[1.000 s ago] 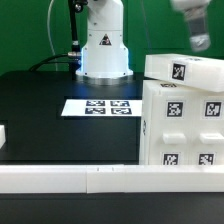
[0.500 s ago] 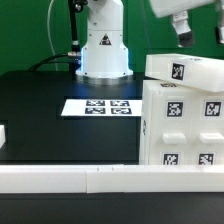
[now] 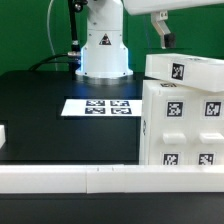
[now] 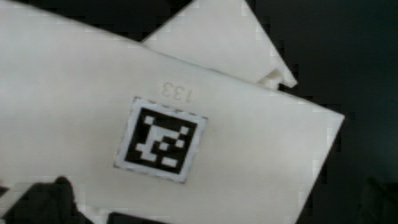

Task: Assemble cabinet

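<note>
While upright, cabinet (image 3: 182, 112) tags camera-facing

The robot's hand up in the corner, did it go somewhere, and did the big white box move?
The gripper turned roughly in place, above the cabinet, holding nothing the whole time. The cabinet, the marker board and the long white rail in front all stayed put.

Green backdrop wall (image 3: 30, 30) behind, black tabletop (image 3: 50, 120), even bright light, dark cables (image 3: 66, 45) hanging at the back
</note>
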Robot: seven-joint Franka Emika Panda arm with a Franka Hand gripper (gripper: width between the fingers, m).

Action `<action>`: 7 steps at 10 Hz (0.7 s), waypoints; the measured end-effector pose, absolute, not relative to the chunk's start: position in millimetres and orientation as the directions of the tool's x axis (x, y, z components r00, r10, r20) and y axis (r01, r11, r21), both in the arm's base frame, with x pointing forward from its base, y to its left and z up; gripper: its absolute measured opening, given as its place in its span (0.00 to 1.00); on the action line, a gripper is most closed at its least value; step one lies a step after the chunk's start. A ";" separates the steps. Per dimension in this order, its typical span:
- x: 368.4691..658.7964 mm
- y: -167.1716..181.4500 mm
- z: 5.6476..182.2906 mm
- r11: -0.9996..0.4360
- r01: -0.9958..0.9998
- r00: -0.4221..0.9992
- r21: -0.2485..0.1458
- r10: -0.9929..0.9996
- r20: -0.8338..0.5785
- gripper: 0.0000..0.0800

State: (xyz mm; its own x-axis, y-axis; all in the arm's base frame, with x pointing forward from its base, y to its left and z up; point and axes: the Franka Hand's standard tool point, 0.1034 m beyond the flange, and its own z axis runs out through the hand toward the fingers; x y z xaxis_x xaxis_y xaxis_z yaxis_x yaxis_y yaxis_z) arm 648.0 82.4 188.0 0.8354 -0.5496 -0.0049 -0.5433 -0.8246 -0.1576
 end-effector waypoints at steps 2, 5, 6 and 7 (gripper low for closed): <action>648.4 80.7 187.8 -0.915 -0.375 0.923 -0.151 -0.383 0.029 1.00; 647.7 84.7 185.2 -0.987 0.126 0.989 -0.098 0.116 0.096 1.00; 648.1 82.3 185.2 -0.982 0.166 0.983 -0.091 0.157 0.100 1.00; 648.2 80.0 185.1 -0.971 0.227 0.970 -0.080 0.219 0.104 1.00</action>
State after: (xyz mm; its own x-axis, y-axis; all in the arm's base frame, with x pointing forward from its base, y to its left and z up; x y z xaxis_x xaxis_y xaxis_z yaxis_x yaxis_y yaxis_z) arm 648.2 80.0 185.1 0.9702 0.2186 0.1044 0.2272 -0.9706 -0.0798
